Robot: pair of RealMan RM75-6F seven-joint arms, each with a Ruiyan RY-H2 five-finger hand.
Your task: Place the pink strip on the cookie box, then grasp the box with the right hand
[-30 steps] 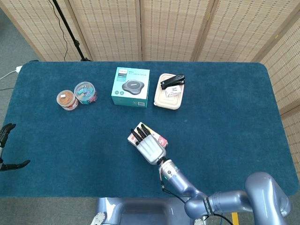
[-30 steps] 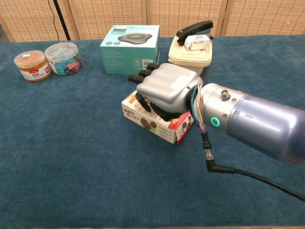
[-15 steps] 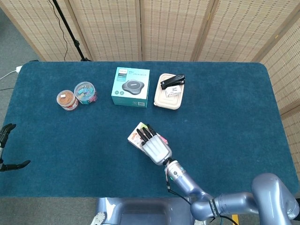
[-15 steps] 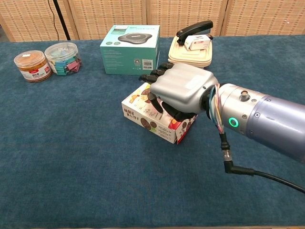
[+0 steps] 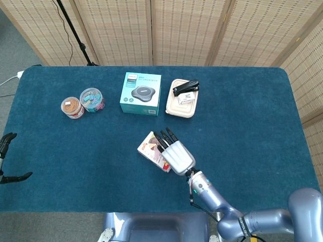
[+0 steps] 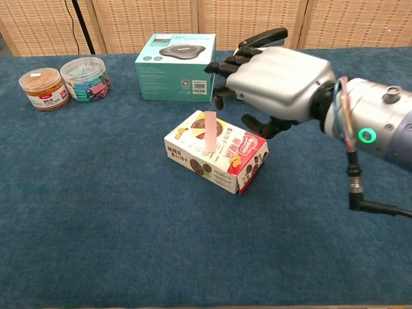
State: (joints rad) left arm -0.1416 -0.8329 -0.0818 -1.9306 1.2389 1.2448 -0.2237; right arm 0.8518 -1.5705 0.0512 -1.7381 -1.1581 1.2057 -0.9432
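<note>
Looks like a robot test lab or studio: table draped in blue felt cloth (image 5: 242,116), woven folding screens (image 5: 186,30) as backdrop, a black stand with cable (image 5: 75,35), grey floor.

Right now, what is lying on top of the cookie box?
The pink strip lies on top of the cookie box, across its lid. The right hand is raised clear of the box, not touching it. In the head view it covers the box's right part.

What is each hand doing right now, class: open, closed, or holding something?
Left hand: only partly visible at the frame's edge, open, holding nothing.
Right hand: open, holding nothing.
</note>
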